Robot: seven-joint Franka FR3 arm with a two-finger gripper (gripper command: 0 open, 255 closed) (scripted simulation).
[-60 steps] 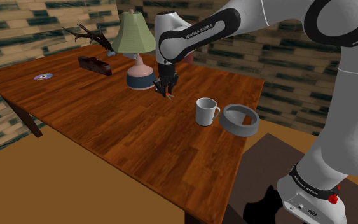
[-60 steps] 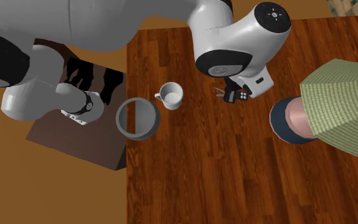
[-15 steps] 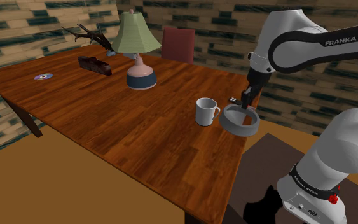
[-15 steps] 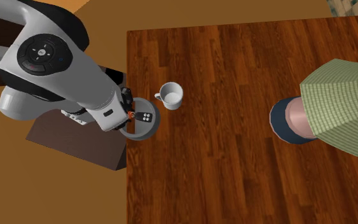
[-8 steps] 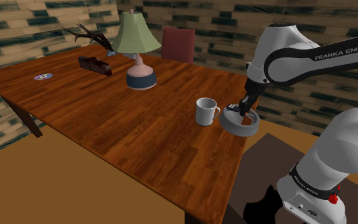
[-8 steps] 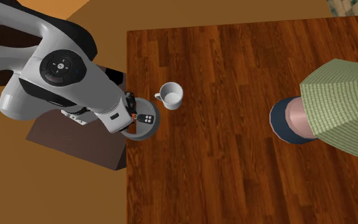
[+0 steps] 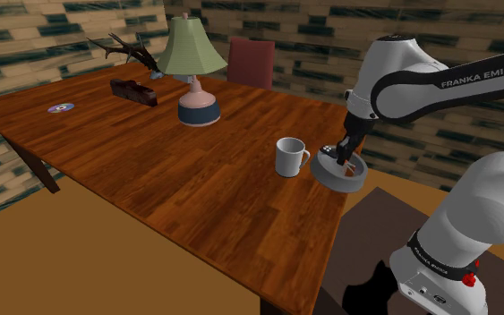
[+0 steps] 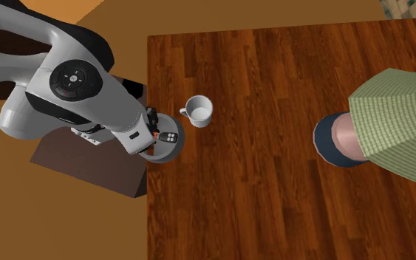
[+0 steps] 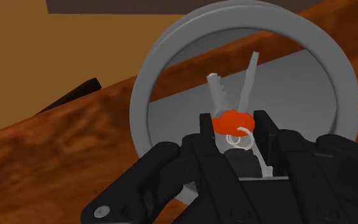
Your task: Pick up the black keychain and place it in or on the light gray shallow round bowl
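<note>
Gripper (image 9: 234,129) reaches down into the grey bowl (image 9: 143,95), clasping the keychain (image 9: 219,94).

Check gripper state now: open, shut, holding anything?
Gripper: shut on the keychain, with its keys pointing into the grey bowl.
</note>
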